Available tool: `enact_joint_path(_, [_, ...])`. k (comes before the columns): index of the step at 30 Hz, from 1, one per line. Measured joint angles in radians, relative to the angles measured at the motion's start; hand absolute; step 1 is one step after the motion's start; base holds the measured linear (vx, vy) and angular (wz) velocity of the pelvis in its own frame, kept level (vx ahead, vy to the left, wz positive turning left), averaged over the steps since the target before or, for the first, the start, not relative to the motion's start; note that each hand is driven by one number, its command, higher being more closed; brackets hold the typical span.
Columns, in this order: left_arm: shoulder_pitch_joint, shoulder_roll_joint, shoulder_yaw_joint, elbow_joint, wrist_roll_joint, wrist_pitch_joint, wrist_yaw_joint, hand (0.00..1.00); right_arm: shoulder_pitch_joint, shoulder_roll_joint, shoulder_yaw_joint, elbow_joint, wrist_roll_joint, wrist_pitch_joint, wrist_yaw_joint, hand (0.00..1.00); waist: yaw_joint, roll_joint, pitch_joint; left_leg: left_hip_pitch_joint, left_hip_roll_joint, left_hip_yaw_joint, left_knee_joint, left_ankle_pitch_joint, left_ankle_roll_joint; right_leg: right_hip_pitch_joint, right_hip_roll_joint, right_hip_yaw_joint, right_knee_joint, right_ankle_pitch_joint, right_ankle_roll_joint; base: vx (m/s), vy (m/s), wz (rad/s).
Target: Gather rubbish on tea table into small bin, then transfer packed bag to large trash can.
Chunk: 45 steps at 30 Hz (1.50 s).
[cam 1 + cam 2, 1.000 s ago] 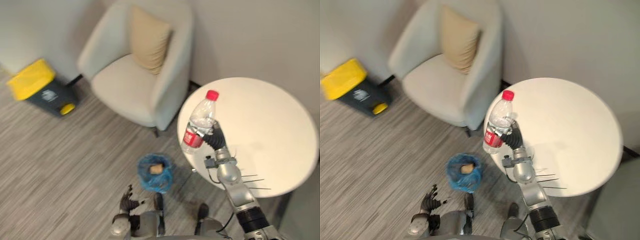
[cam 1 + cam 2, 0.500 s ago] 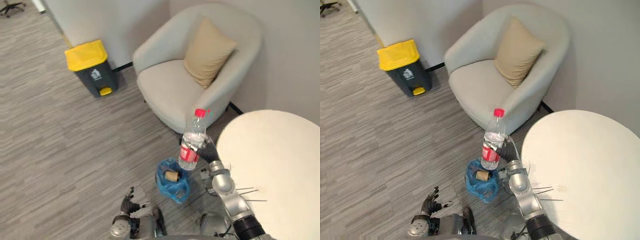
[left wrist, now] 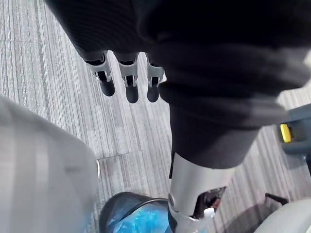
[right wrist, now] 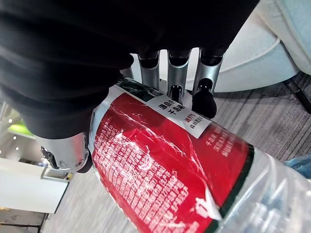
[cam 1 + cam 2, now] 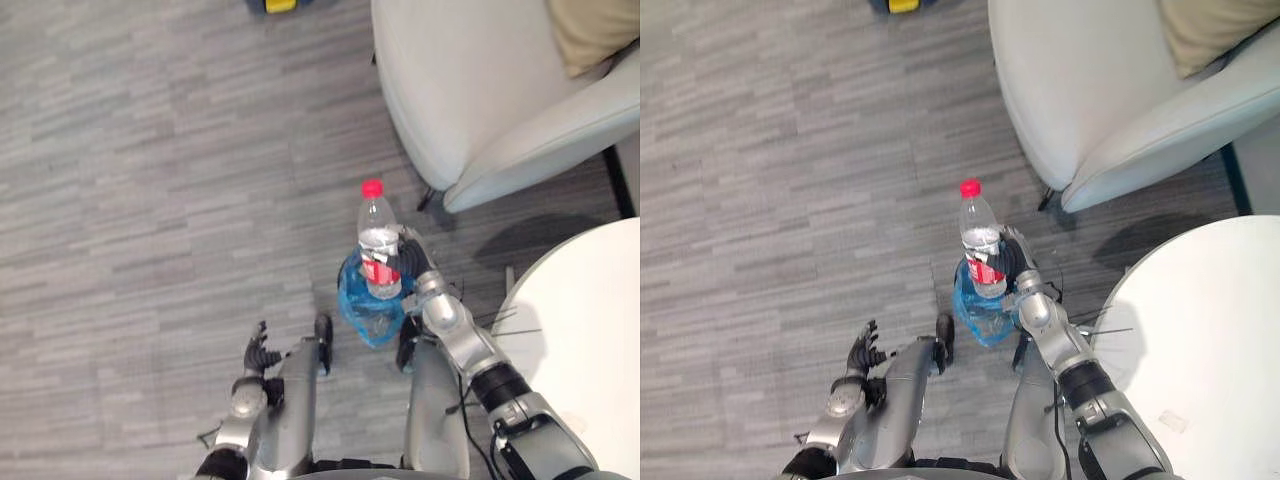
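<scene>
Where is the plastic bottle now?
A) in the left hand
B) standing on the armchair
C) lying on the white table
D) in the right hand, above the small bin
D: the right hand is curled round the bottle, over the blue-bagged small bin.

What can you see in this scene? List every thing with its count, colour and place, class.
plastic bottle: one, clear with a red cap and red label, held upright over the small bin
small bin: one, lined with a blue bag, on the floor between the armchair and the table
armchair: one, pale grey, far right
cushion: one, tan, on the armchair
table: one, round and white, near right
large trash can: one, dark with a yellow part, at the far edge of the floor
floor: grey striped carpet
left robot hand: one, open, low on the left
right robot hand: one, shut on the bottle
</scene>
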Motion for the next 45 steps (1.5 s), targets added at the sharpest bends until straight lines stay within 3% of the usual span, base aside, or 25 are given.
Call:
enact_joint_path(3, [-0.098, -0.024, 0.015, -0.047, -0.012, -0.004, 0.024, 0.00, -0.108, 0.011, -0.044, -0.012, -0.019, 0.028, -0.061, 1.00, 0.005, -0.002, 0.052, -0.194, 0.024, 0.008, 0.145, -0.035, 0.004, -0.189, 0.001, 0.018, 0.137, -0.038, -0.003, -0.23, -0.049, 0.04])
enact_joint_path(8, [-0.233, -0.022, 0.068, -0.176, -0.029, -0.043, 0.062, 0.00, -0.240, -0.011, -0.131, -0.002, -0.016, 0.085, -0.156, 1.00, 0.031, -0.007, 0.084, -0.517, 0.055, 0.008, 0.318, -0.037, 0.008, -0.516, 0.003, 0.047, 0.309, -0.046, -0.009, -0.18, -0.066, -0.01])
enact_joint_path(12, [-0.272, -0.003, 0.090, -0.235, -0.051, -0.065, 0.081, 0.00, -0.292, -0.019, -0.176, 0.075, -0.011, 0.120, -0.197, 1.00, 0.031, -0.007, 0.084, -0.641, 0.057, 0.003, 0.381, -0.033, 0.015, -0.639, 0.002, 0.060, 0.369, -0.044, -0.014, -0.08, -0.003, 0.00])
enact_joint_path(15, [-0.275, 0.001, 0.109, -0.253, -0.066, -0.068, 0.086, 0.00, -0.307, -0.022, -0.175, 0.111, -0.003, 0.121, -0.200, 1.00, 0.031, -0.007, 0.084, -0.669, 0.058, 0.001, 0.393, -0.033, 0.015, -0.666, 0.002, 0.061, 0.376, -0.043, -0.013, -0.07, 0.032, -0.01])
enact_joint_path(16, [-0.277, 0.007, 0.109, -0.259, -0.068, -0.068, 0.086, 0.00, -0.312, -0.022, -0.174, 0.121, -0.003, 0.121, -0.200, 0.00, 0.032, -0.007, 0.084, -0.681, 0.058, 0.002, 0.393, -0.033, 0.014, -0.676, 0.003, 0.062, 0.376, -0.042, -0.011, -0.06, 0.029, 0.01])
enact_joint_path(24, [-0.279, 0.016, 0.124, -0.262, -0.068, -0.067, 0.084, 0.00, -0.313, 0.001, -0.156, 0.151, 0.004, 0.121, -0.180, 0.00, 0.031, -0.009, 0.084, -0.693, 0.071, 0.008, 0.393, -0.031, 0.016, -0.696, 0.012, 0.064, 0.377, -0.038, -0.017, -0.04, 0.022, -0.03])
enact_joint_path(29, [-0.279, 0.014, 0.124, -0.259, -0.066, -0.057, 0.084, 0.00, -0.246, 0.037, -0.140, -0.007, -0.014, 0.119, -0.172, 0.00, 0.029, -0.017, 0.084, -0.664, 0.087, 0.003, 0.387, -0.031, 0.015, -0.664, 0.026, 0.056, 0.363, -0.037, -0.018, -0.03, 0.015, -0.08])
enact_joint_path(36, [-0.268, 0.013, 0.124, -0.245, -0.058, -0.031, 0.083, 0.00, -0.046, 0.066, -0.126, -0.247, -0.116, 0.094, -0.176, 0.00, 0.022, -0.072, 0.085, -0.583, 0.099, -0.002, 0.319, -0.019, -0.004, -0.572, 0.045, 0.035, 0.281, -0.016, -0.022, -0.03, 0.017, -0.05])
enact_joint_path(41, [-0.254, 0.015, 0.125, -0.241, -0.038, -0.019, 0.083, 0.00, 0.030, 0.088, -0.051, -0.241, -0.220, 0.075, -0.150, 0.00, 0.001, -0.082, 0.085, -0.560, 0.110, 0.002, 0.295, -0.017, -0.008, -0.547, 0.057, 0.031, 0.251, -0.008, -0.023, -0.02, 0.015, -0.06])
enact_joint_path(45, [-0.255, 0.011, 0.123, -0.217, -0.024, -0.020, 0.083, 0.00, 0.054, 0.148, 0.029, -0.126, -0.318, 0.073, -0.121, 0.00, -0.001, -0.082, 0.085, -0.537, 0.112, 0.005, 0.275, -0.014, -0.012, -0.531, 0.060, 0.031, 0.238, -0.001, -0.033, -0.01, 0.002, -0.01])
